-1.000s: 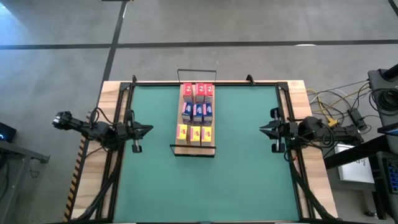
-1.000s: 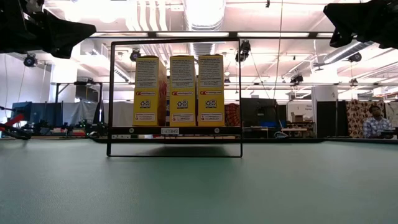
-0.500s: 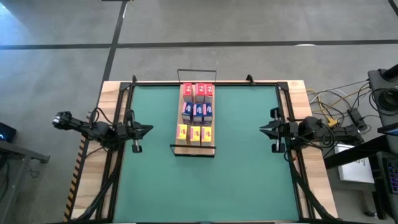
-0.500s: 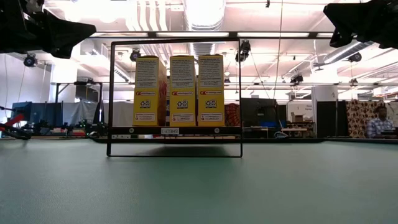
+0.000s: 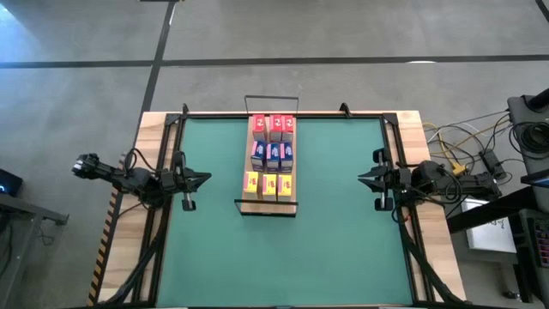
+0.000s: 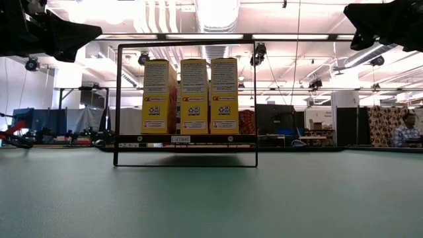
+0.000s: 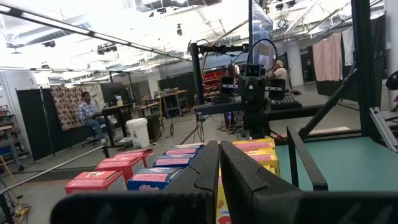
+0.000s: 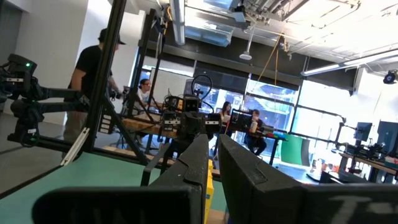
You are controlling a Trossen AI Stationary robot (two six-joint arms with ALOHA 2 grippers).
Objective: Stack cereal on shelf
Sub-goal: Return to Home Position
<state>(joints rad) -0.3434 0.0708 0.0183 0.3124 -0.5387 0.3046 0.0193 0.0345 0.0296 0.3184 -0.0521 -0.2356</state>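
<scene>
The cereal boxes stand upright on the shelf (image 5: 268, 205), a light-wood board with black wire frames at its ends, in the middle of the green mat. They form three rows: red (image 5: 274, 127) at the far end, blue (image 5: 273, 155) in the middle, yellow (image 5: 268, 183) at the near end. The low view shows the yellow row (image 6: 192, 96) behind the near wire frame (image 6: 185, 44). My left gripper (image 5: 206, 179) is shut and empty, raised at the mat's left edge and pointing at the shelf. My right gripper (image 5: 360, 178) is shut and empty at the right edge, also pointing at the shelf.
Bare green mat (image 5: 334, 249) lies on both sides of the shelf and in front of it. Black rails (image 5: 168, 154) run along the table's left and right sides. Cables and equipment (image 5: 480, 163) sit beyond the right edge. People sit in the room behind (image 6: 404, 129).
</scene>
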